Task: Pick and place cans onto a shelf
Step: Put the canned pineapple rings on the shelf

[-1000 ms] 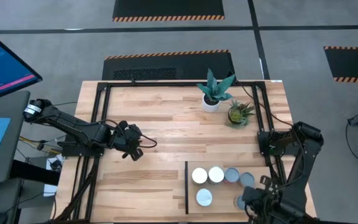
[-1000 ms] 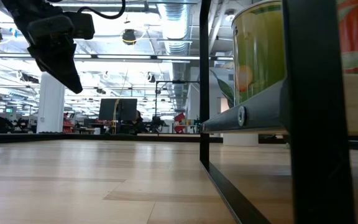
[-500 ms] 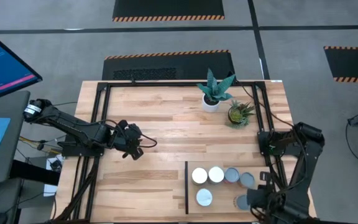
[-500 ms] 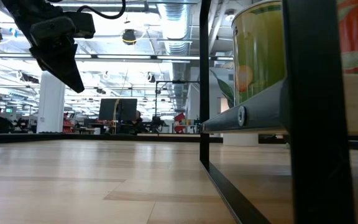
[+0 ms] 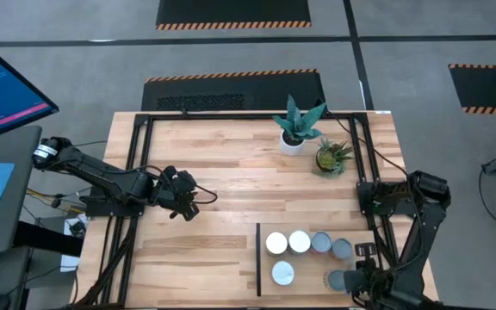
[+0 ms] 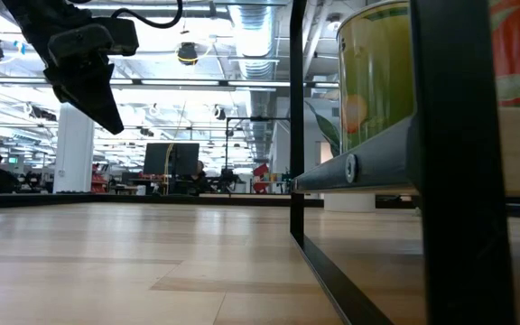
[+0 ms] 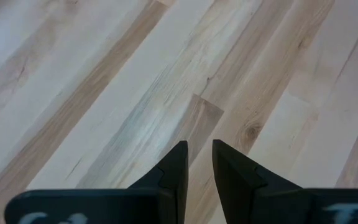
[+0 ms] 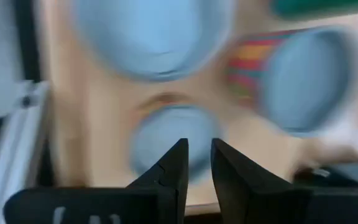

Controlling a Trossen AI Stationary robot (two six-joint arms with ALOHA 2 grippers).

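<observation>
Several short cans with round white or silvery-blue tops stand on the light-wood shelf (image 5: 308, 269), which has a black strip (image 5: 258, 258) along its left edge. Two white-topped cans (image 5: 276, 243) (image 5: 300, 241) and two blue-topped ones (image 5: 321, 243) (image 5: 342, 249) form the far row. One can (image 5: 282, 273) and another (image 5: 336, 280) stand nearer. My right gripper (image 8: 196, 163) is part open and empty, pointing down over the blue tops (image 8: 166, 140) at the shelf's near right corner (image 5: 362, 274). My left gripper (image 5: 184, 204) is part open and empty above bare tabletop at the left (image 7: 197, 163).
Two potted plants (image 5: 296, 127) (image 5: 331, 157) stand at the table's far right. A black frame (image 5: 136, 172) runs around the tabletop. In the low view a green-labelled can (image 6: 377, 72) and the shelf's black post (image 6: 459, 162) fill the right side. Bare planks lie in the table's middle.
My right gripper has turned and come down a little, uncovering more of the near right can's blue top. The cans have stayed in place.
</observation>
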